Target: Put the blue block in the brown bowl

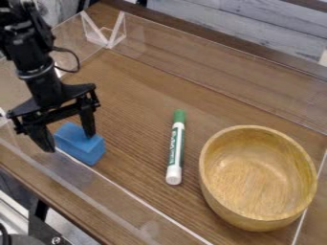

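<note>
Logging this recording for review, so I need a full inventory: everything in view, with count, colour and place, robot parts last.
Block: one, blue, on the table at the left, partly behind the gripper's fingers.
Marker pen: one, green and white, on the table between block and bowl, green end away from the camera.
Bowl: one, light brown, on the table at the right.
Table: one, brown wood, under everything.
Gripper: one, black, at the left, jaws open, one finger beside the block and the other over its top.
Robot arm: one, black, only its lower end in view, at the upper left above the gripper.
</note>
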Tool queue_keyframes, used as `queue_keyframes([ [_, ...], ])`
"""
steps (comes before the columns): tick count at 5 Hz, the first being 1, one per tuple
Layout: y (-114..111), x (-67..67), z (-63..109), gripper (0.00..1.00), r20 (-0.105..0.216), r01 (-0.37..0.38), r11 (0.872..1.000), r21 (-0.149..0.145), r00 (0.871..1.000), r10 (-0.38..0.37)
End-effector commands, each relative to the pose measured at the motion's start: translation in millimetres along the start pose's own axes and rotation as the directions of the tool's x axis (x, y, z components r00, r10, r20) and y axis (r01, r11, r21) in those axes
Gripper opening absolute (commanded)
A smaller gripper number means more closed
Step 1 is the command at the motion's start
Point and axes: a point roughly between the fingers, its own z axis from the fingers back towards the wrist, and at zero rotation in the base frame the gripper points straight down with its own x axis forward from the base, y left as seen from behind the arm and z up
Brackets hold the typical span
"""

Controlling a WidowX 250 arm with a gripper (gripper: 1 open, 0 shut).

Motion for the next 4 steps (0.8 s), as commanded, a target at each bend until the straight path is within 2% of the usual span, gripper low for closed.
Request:
queue_keyframes([
  [1,-2,6.0,1.5,1.0,0.03,-0.02,1.0,-0.013,0.999,0.02],
  [4,0,8.6,-9.9,1.0,0.044,-0.024,1.0,-0.007,0.999,0.024],
])
